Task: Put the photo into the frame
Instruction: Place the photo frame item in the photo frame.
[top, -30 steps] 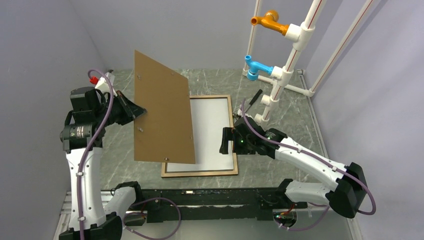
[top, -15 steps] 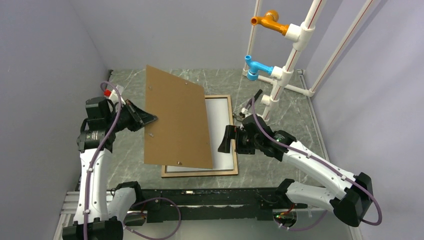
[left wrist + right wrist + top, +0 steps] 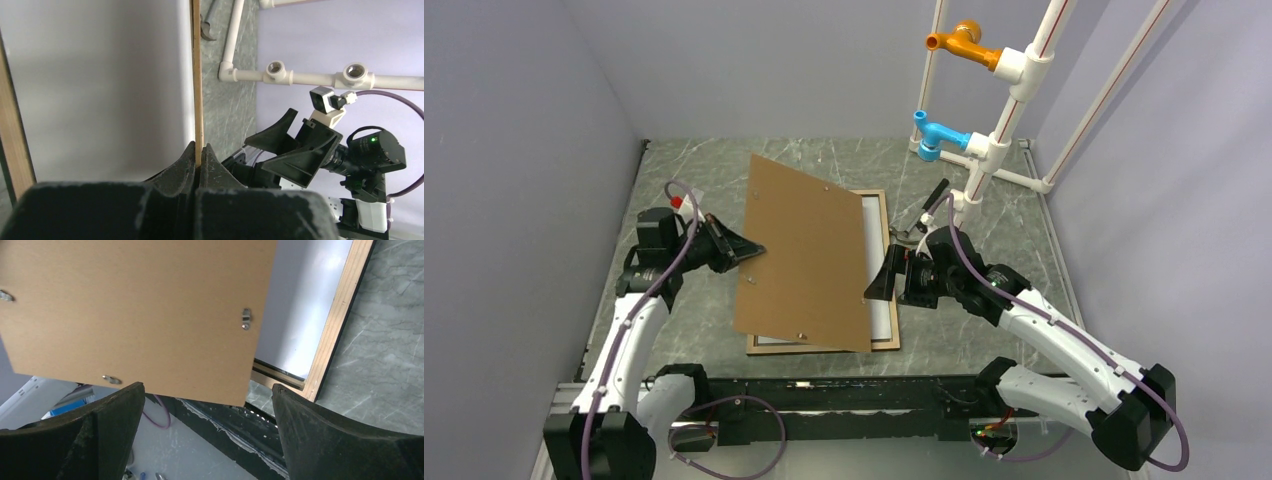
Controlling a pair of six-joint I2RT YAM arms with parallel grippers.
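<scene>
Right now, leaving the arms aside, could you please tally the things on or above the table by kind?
backing board: 1
frame: 1
photo: 1
pipe rack: 1
coloured fittings: 2, the orange fitting and the blue fitting
dark tool: 1
Total: 7

Left arm (image 3: 629, 330) rises from its base with elbow bent, the left gripper (image 3: 749, 250) pinched tight on the edge of a board (image 3: 809, 250); right arm (image 3: 1054, 335) stretches low toward the middle, the right gripper (image 3: 882, 283) spread wide, holding nothing, fingers pointing at the left arm
</scene>
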